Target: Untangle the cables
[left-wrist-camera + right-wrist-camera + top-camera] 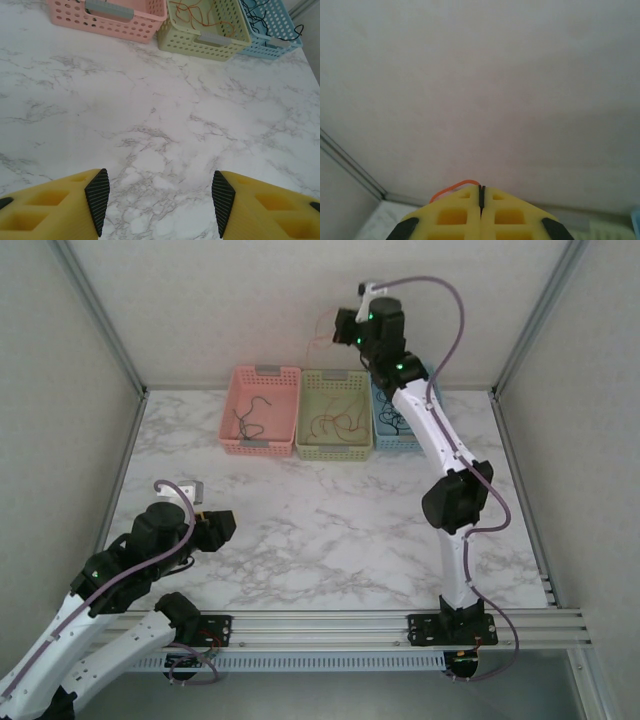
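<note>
Baskets (335, 448) along far edge, cable (455, 187) held aloft

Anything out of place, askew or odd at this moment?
One small thing: a black cable loops out over the blue basket's rim instead of lying inside. The right gripper is shut on a thin orange cable, high above the green basket. Nothing looks spilled or damaged.

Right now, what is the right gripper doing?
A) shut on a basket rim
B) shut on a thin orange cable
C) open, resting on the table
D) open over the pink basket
B: in the right wrist view the right gripper has its jaws pressed together, and the orange cable loops out from between them at the tip.
</note>
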`<action>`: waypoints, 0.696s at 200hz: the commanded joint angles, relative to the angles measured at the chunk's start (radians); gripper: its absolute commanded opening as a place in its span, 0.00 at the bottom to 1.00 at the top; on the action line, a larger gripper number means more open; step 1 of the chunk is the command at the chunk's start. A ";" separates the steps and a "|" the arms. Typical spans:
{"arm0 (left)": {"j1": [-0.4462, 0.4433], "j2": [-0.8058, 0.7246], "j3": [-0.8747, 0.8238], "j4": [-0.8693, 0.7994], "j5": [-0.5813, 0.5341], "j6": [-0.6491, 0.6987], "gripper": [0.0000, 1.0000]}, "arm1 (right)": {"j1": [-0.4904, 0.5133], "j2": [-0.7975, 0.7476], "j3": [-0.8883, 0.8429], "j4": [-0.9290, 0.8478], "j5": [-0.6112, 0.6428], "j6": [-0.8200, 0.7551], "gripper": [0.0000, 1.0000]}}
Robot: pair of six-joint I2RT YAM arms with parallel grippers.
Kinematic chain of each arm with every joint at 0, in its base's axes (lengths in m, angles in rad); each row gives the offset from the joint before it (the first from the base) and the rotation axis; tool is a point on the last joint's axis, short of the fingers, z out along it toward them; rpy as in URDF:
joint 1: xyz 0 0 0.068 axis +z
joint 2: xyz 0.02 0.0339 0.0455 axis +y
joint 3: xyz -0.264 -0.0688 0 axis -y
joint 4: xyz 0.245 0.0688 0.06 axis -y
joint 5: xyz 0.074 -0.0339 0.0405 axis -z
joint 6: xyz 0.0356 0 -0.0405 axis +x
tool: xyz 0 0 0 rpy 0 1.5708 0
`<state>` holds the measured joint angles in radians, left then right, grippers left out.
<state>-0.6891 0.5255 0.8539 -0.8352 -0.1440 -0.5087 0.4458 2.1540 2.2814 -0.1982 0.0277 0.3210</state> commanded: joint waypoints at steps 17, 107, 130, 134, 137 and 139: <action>0.005 0.001 0.007 -0.011 -0.001 0.010 0.59 | 0.006 -0.055 -0.251 0.047 0.054 0.098 0.00; 0.005 0.006 -0.001 -0.010 -0.037 -0.012 0.65 | 0.005 0.055 -0.173 -0.250 0.002 0.176 0.45; 0.005 0.024 -0.015 0.020 -0.088 -0.049 0.69 | 0.010 0.006 -0.146 -0.300 -0.006 0.135 0.49; 0.005 0.028 -0.017 0.031 -0.099 -0.056 0.70 | 0.012 -0.012 -0.153 -0.299 -0.003 0.126 0.50; 0.005 0.033 -0.019 0.039 -0.109 -0.064 0.71 | 0.012 -0.028 -0.164 -0.297 -0.002 0.122 0.50; 0.005 0.036 -0.019 0.045 -0.116 -0.067 0.71 | 0.013 -0.039 -0.173 -0.294 0.000 0.115 0.50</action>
<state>-0.6891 0.5381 0.8520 -0.8322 -0.1761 -0.5274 0.4461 2.1967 2.0895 -0.4408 0.0364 0.4854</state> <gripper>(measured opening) 0.692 0.489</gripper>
